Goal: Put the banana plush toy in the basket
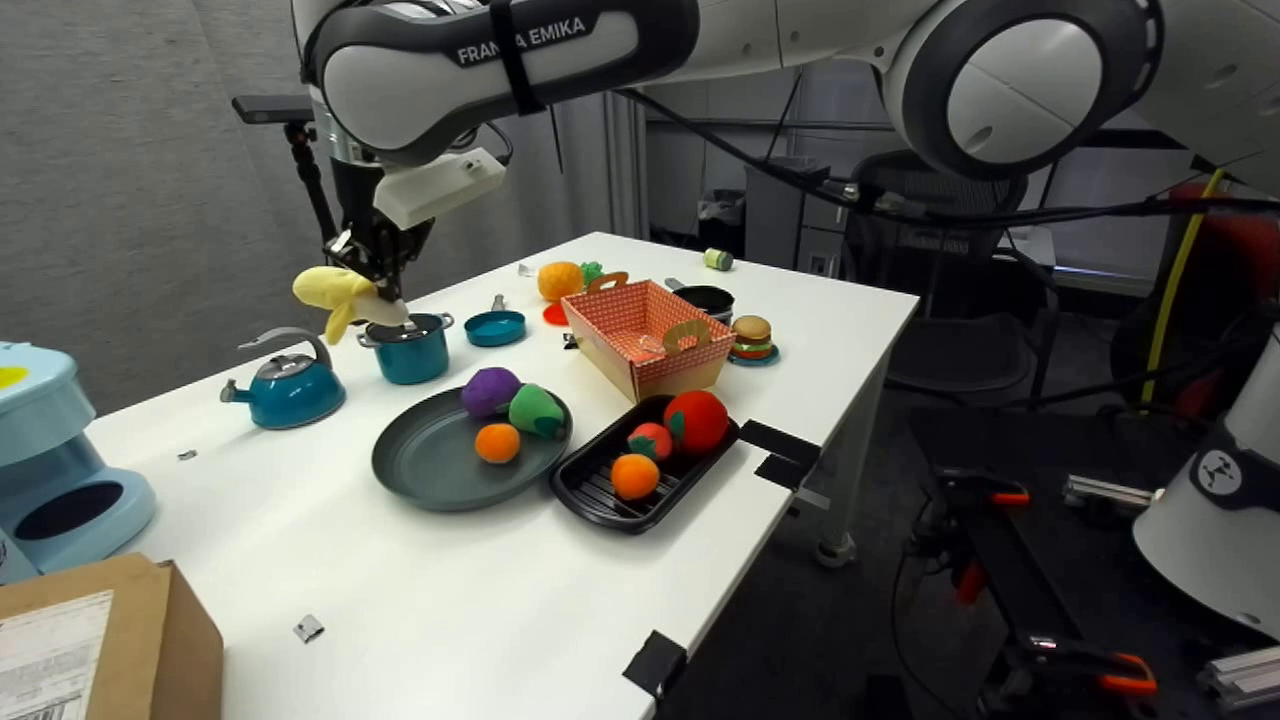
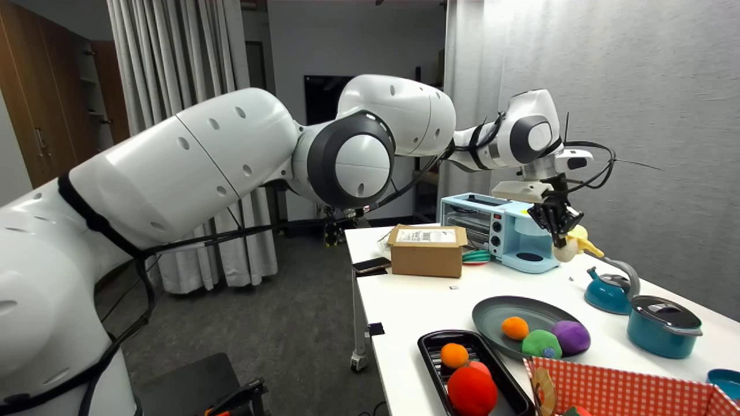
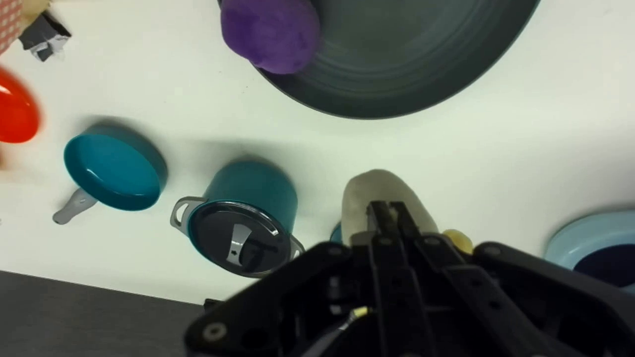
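Two jaws pinch the banana plush toy (image 1: 325,287), seemingly by its pale part; the exact contact is half hidden in the wrist view. They hold it raised over the tabletop (image 1: 430,590). Lower down, nearby, stand a teal kettle (image 1: 298,397) and a lidded teal pot (image 1: 413,362). That pot and a small teal pan (image 1: 495,328) sit between the toy and the basket (image 1: 688,374), which is well apart from the jaws and lined in red check. A dark round plate (image 1: 425,462) bears a purple toy (image 1: 490,392), a green toy (image 1: 535,411) and an orange ball (image 1: 497,443); a black tray (image 1: 592,484) just beside it carries two red toys (image 1: 697,421) and a second orange ball (image 1: 635,476). The arm (image 1: 770,40) reads "FRAN", a strap (image 1: 514,60), then "A EMIKA"; a cardboard box (image 2: 426,261) bears a white label (image 2: 426,235), its print too small to read.
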Controlling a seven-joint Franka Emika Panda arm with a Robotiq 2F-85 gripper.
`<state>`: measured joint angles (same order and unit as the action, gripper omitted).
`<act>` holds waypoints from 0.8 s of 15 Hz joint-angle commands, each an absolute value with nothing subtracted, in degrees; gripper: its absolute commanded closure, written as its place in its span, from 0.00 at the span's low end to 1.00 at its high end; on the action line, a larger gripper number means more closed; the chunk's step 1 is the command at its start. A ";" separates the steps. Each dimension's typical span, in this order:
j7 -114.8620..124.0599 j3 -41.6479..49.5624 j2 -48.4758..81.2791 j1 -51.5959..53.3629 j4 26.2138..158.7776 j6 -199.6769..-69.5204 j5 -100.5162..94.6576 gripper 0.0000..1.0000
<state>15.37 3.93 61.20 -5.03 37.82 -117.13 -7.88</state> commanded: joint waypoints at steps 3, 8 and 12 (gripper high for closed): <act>31.63 5.90 52.75 -3.32 54.32 -129.73 -8.18 0.99; 42.15 10.63 47.42 -0.26 65.99 -138.78 -7.55 0.99; 46.20 13.94 42.52 2.34 75.72 -144.01 -8.51 0.99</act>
<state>42.84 11.09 49.20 -0.25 64.62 -139.54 -8.26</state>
